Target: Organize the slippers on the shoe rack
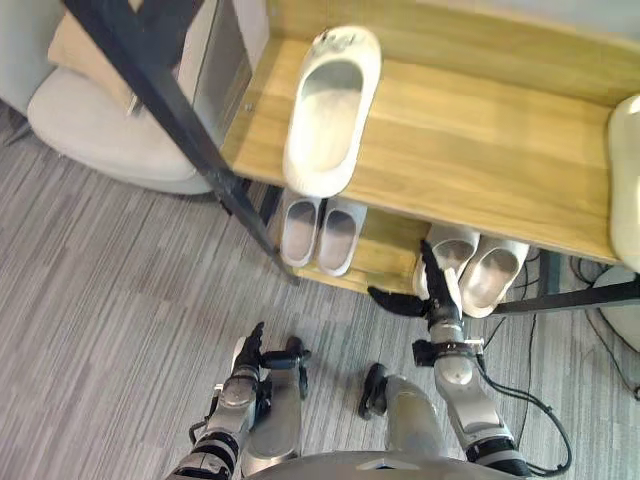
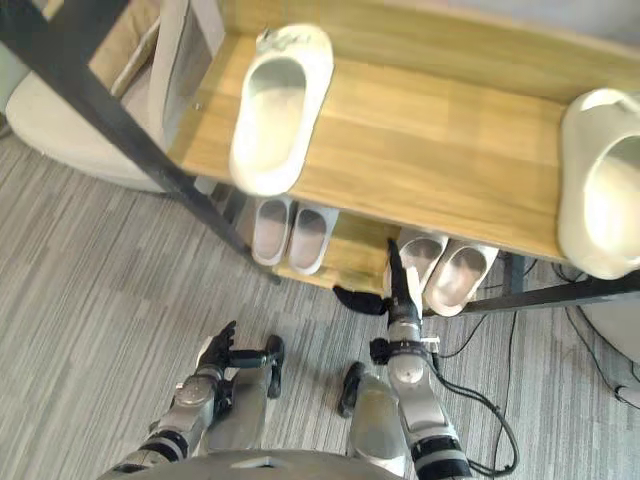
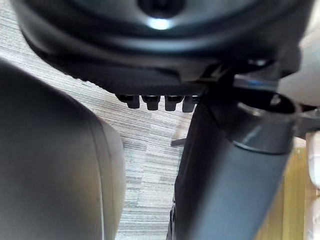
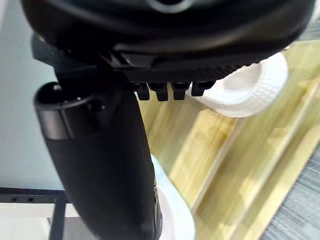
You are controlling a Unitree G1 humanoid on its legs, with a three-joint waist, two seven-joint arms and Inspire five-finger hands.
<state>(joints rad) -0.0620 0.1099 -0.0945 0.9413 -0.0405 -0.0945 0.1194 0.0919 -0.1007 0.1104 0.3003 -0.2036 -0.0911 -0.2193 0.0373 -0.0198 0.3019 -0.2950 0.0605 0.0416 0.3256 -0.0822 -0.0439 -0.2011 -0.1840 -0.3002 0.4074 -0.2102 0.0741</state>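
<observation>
Slippers: white slipper (image 1: pixel 330 105) on shoe rack top shelf (image 1: pixel 470 150), second white slipper (image 2: pixel 600 180) at its right end; grey pair (image 1: pixel 320 232) and beige pair (image 1: pixel 470 268) on lower shelf (image 1: pixel 385 250) | right hand (image 1: pixel 440 300): fingers straight, thumb spread, empty, fingertips overlapping beige pair | left hand (image 1: pixel 246 362): low over carpet (image 1: pixel 100 290), fingers loosely open, empty

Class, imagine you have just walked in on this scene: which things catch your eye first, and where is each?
The big white slipper on the wooden shoe rack's top shelf stands out first, with a second white slipper at that shelf's right end. Next comes the right hand, fingers straight, stretched to the beige pair on the lower shelf, beside a grey pair. The left hand hangs low over the floor.
</observation>
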